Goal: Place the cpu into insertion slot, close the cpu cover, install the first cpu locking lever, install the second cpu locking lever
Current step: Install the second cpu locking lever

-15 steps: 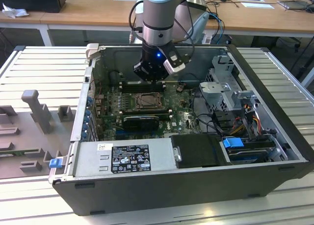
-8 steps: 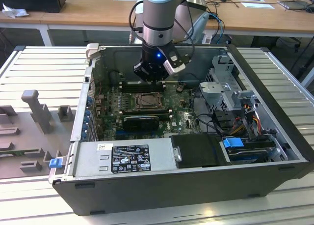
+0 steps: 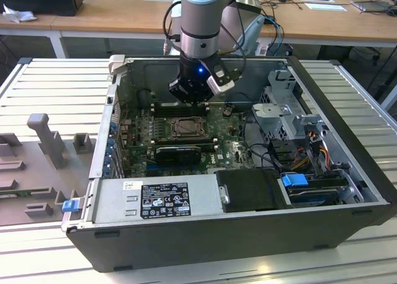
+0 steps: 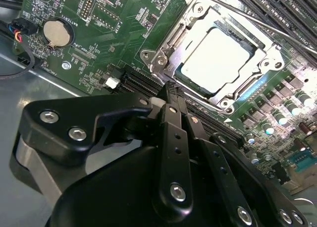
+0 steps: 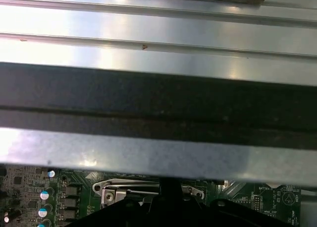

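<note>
Seated flat in the insertion slot (image 4: 218, 63): the cpu (image 4: 216, 60), pale silvery-white face up, lying level with the green motherboard (image 4: 114, 33). Square, so no long axis to speak of — edges running parallel to the socket's metal rim. Closed down around it, the cpu cover (image 4: 194, 34), a grey metal frame whose central opening leaves the chip's top bare. Along one side of the socket, a thin wire locking lever (image 4: 277, 31) running beside the long black memory slots (image 4: 292, 9). Elsewhere on the board in the second wrist view, a round coin battery (image 4: 58, 32) and a row of small cylindrical capacitors (image 4: 277, 115).

Just short of the socket's near corner, the gripper (image 4: 173, 95), black fingers (image 4: 168, 113) brought together with no gap visible between the tips and nothing held between them. Whether the tips touch the socket frame — cannot tell. In the first wrist view, a sliver of the same metal frame just beyond the dark gripper body (image 5: 166, 207), under a grey and black band of the case wall (image 5: 158, 103).

In the exterior view, the arm (image 3: 201, 23) reaching down into the open computer case (image 3: 347, 172), gripper (image 3: 189, 98) hanging low above the socket (image 3: 184, 128) near the middle of the board. Inside the case too: a power supply (image 3: 161, 200) along the near edge, drive cages with a blue latch (image 3: 294, 180) toward the exterior view's right, bundled cables (image 3: 310, 147). Case resting on a ribbed metal table (image 3: 56, 85).
</note>
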`<state>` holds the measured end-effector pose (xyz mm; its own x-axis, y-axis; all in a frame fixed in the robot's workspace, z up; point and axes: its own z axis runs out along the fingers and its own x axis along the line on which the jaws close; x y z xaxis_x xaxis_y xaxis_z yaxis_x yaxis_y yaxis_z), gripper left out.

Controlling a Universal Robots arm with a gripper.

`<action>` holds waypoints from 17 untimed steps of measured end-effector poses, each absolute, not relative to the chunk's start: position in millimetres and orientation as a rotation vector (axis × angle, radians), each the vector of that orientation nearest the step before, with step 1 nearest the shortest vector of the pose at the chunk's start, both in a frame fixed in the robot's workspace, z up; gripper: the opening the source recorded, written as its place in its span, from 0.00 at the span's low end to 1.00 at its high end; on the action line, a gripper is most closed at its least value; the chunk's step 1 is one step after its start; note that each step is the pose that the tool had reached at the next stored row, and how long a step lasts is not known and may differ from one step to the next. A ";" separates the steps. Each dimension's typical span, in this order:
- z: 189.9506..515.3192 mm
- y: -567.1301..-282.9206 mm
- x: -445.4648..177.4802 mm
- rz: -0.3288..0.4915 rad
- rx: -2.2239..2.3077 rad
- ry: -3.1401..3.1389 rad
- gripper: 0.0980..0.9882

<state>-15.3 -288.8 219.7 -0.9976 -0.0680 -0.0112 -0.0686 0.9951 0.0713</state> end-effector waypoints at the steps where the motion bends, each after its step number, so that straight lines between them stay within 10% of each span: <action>1: 219.6 -290.1 -15.4 0.112 -0.107 3.129 0.01; 17: 232.8 -317.4 -15.3 0.112 -0.107 3.129 0.01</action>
<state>-15.3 -317.4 232.8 -0.9976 -0.0680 -0.0111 -0.0686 0.9951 0.0711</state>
